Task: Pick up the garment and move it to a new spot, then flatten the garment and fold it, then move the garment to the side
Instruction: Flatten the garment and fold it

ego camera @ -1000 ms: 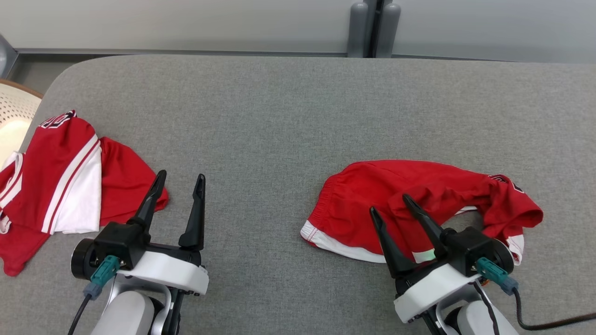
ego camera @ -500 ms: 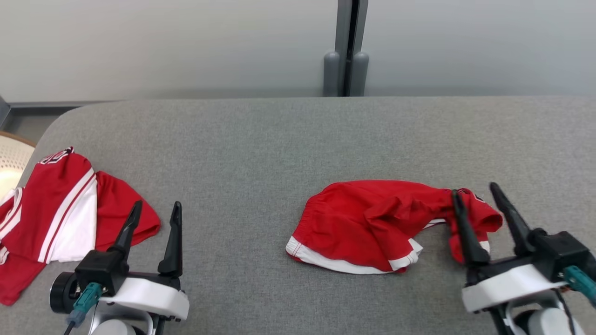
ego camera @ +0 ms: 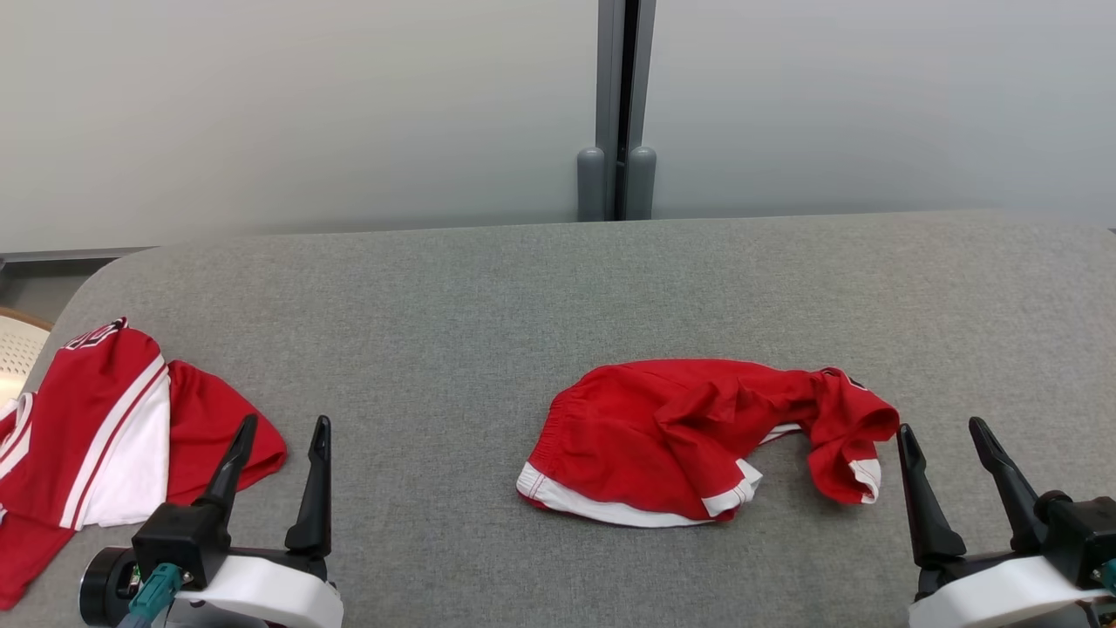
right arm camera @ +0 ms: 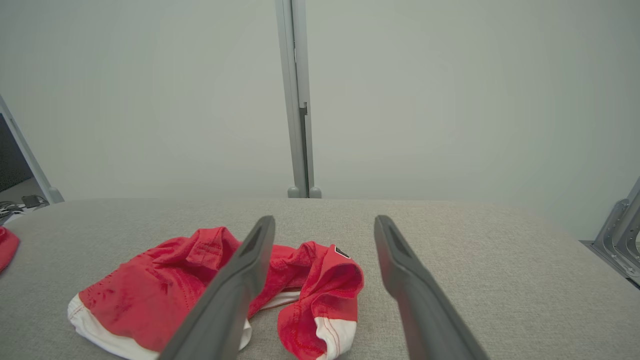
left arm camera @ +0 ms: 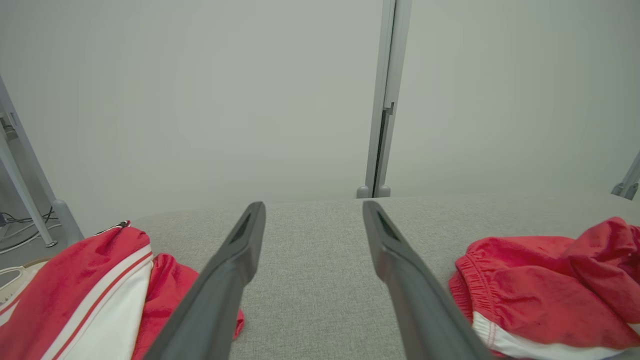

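Observation:
The garment, red shorts with white hem bands, lies crumpled right of centre on the grey table; it also shows in the right wrist view and the left wrist view. My right gripper stands open just right of the shorts' bunched end, apart from the cloth, nothing between its fingers. At the lower left my left gripper is open and empty, its fingers pointing across the bare table.
Another red garment with a white panel lies at the table's left edge, beside my left gripper, seen too as red cloth in the left wrist view. A pale perforated basket sits beyond that edge. A grey wall post stands behind.
My right gripper has drawn back off the shorts to their right side, leaving them lying on the table. The head camera has tilted up, showing more wall. The left gripper stays open.

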Robot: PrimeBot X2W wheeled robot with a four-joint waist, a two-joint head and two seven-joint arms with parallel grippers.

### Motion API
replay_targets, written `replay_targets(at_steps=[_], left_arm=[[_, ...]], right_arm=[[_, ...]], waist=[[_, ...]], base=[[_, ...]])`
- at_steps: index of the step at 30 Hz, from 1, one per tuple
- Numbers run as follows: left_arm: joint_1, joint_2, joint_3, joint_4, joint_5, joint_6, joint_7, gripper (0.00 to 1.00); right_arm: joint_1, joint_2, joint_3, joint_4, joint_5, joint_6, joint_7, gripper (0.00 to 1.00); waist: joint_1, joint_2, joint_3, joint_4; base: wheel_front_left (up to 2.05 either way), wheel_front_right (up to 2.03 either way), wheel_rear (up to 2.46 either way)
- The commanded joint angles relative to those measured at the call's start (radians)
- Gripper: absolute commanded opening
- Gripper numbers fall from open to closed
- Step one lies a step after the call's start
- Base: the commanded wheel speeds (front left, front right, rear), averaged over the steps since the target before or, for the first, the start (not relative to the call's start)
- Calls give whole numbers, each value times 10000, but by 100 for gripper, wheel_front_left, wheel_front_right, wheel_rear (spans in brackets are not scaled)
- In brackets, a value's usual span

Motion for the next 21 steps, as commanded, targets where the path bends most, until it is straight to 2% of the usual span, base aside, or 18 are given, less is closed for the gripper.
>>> replay_targets(at_steps=[1, 11, 17, 21], left_arm=[[134, 94, 42, -83, -30, 76, 55, 100], [41, 102, -165, -330, -46, 64, 272, 100], [-765, -185, -994, -97, 85, -531, 751, 100], [-1389, -667, -1777, 622, 17, -1101, 1248, 100]], right_arm=[[65, -3, 7, -90, -11, -3, 26, 100], [-46, 78, 81, -175, -156, -3, 91, 100], [-357, 70, 270, -147, -149, -3, 93, 100], [-602, 73, 379, -51, -168, -3, 81, 100]], waist=[[0, -1, 13, -23], [0, -1, 73, 21], [0, -1, 523, -115], [0, -1, 968, -351]], base=[[0, 0, 0], [0, 0, 0], [0, 0, 0], [0, 0, 0]])
